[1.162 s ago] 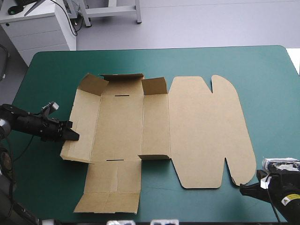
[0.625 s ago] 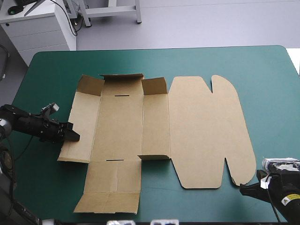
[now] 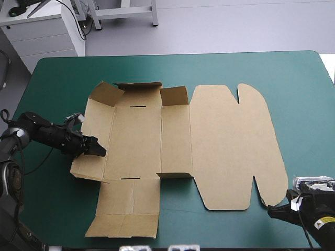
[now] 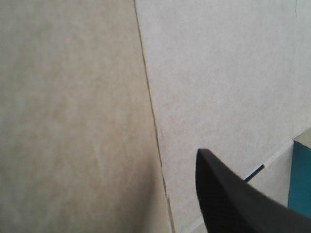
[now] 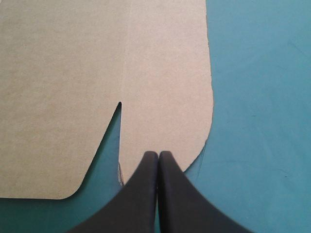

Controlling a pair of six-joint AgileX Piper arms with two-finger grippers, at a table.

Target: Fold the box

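The brown box (image 3: pixel 136 141) lies unfolded on the teal-green cover, its big lid panel (image 3: pixel 230 146) flat to the right. Its small corner flaps at the far side are slightly raised. My left gripper (image 3: pixel 98 151) reaches over the left wall panel (image 3: pixel 97 125), which is lifted a little off the table. In the left wrist view, board (image 4: pixel 218 73) fills the picture. One black finger (image 4: pixel 233 199) shows off the middle, and the raised panel hides the other. My right gripper (image 5: pixel 158 154) is shut, its tip at the rounded near corner of the lid (image 5: pixel 165 73), held up above the table near the table's front right corner (image 3: pixel 271 210).
A long flap (image 3: pixel 125 209) of the box stretches toward the table's front edge. Bare teal-green cover (image 3: pixel 303 104) lies to the right of the lid and along the far edge. A white cabinet (image 3: pixel 42 31) stands beyond the far left corner.
My left gripper has moved right, from the left panel's outer edge to over the panel. The whole box has shifted slightly right and the left panel has tilted up. The right gripper has stayed still.
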